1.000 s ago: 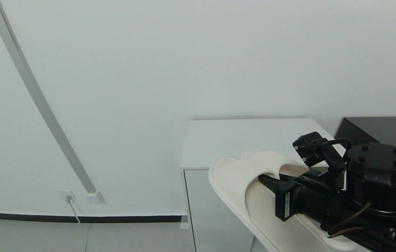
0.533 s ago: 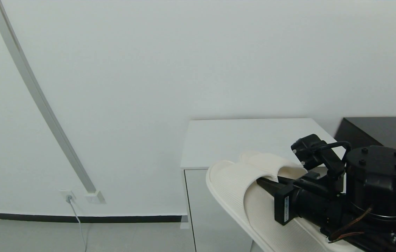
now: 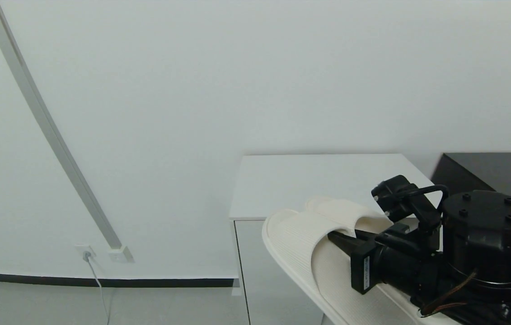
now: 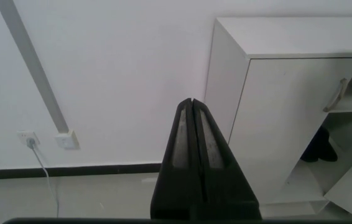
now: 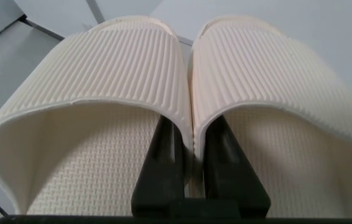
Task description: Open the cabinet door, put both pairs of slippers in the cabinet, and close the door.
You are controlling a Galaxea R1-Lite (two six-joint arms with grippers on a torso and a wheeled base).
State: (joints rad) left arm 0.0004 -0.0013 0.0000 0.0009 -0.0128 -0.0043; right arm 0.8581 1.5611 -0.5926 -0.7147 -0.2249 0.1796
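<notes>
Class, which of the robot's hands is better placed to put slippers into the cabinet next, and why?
Right. The right hand grips the slippers, in front of the cabinet; the left hand is shut and empty.

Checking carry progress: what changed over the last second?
The right claw, shut on the pair of cream ribbed foam slippers, drifted slightly left and lower against the white cabinet. The whole head view also shifted a little, so the camera moved too. The grip and the cabinet stayed as they were.
</notes>
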